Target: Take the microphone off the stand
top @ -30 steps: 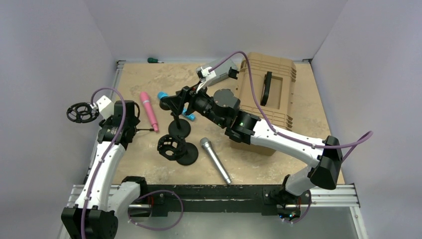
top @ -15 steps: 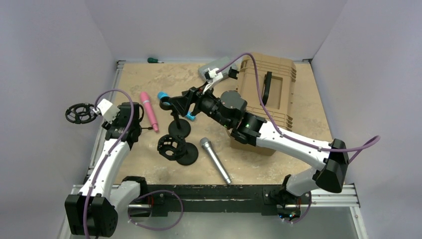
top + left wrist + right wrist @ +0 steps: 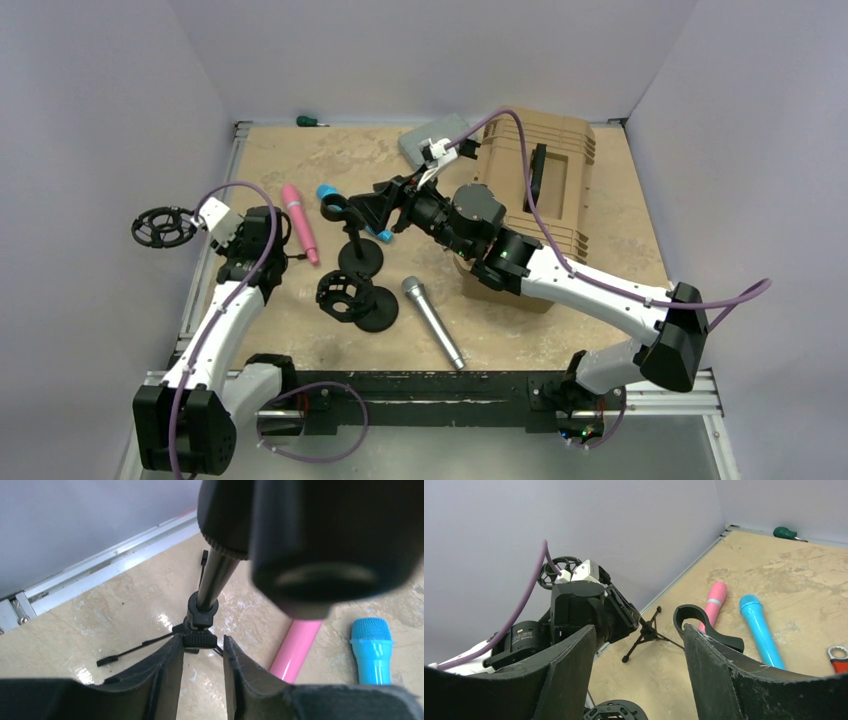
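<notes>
Since a second ago the right arm has eased back a little toward its own side, and the left wrist has swung slightly toward the table's middle. Your right gripper (image 3: 639,632) hovers with its fingers spread wide, holding nothing, just above and beside the black round-based clip stand (image 3: 360,258), whose C-shaped clip looks empty. The blue plastic microphone (image 3: 761,632) lies flat on the sand-coloured table (image 3: 290,150), just beside that stand. In the wrist view it is beyond the fingertips and to the right of the gap between them, its long axis running away from the camera, head end far. It already seems to be out of the stand.

The right arm is much the nearer. A pink microphone (image 3: 711,605) lies alongside, nearly parallel, and the clip's arm juts toward the blue one — an obstacle to a straight descent. Your left gripper (image 3: 202,641), fingers drawn narrow, flanks the hub of a thin black tripod stand (image 3: 216,575) and seems to clamp it. A silver microphone (image 3: 432,322) and a black shock-mount stand (image 3: 355,297) sit nearer the bases.
</notes>
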